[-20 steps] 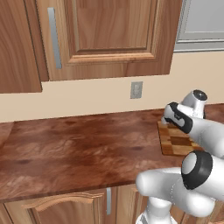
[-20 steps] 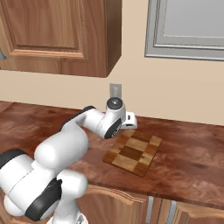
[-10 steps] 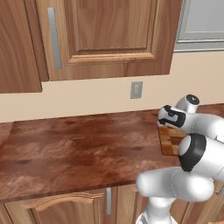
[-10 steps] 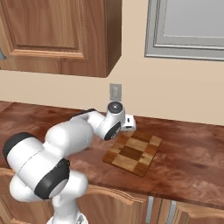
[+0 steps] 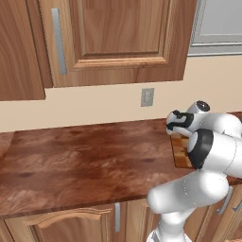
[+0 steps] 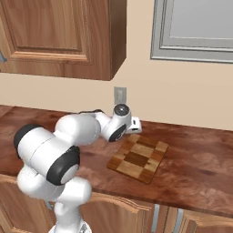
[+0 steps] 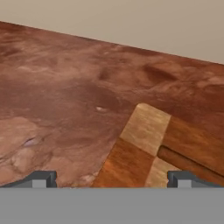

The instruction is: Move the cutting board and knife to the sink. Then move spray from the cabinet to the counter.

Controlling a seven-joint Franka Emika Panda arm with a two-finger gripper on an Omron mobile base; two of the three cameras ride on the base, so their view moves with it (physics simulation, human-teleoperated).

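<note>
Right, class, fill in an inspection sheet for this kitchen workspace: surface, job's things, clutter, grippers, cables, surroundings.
Surface: reddish-brown counter, glossy, mottled grain.
Job's things: checkered cutting board lies flat on the counter, one corner close under the hand in the hand view; nothing lies on the board.
Clutter: nothing seen.
Grippers: gripper open, low over the board's corner, holding nothing.
Cables: nothing seen.
Surroundings: wooden wall cabinets with closed doors, wall outlet, grey panel upper right, lower cabinet doors.
</note>
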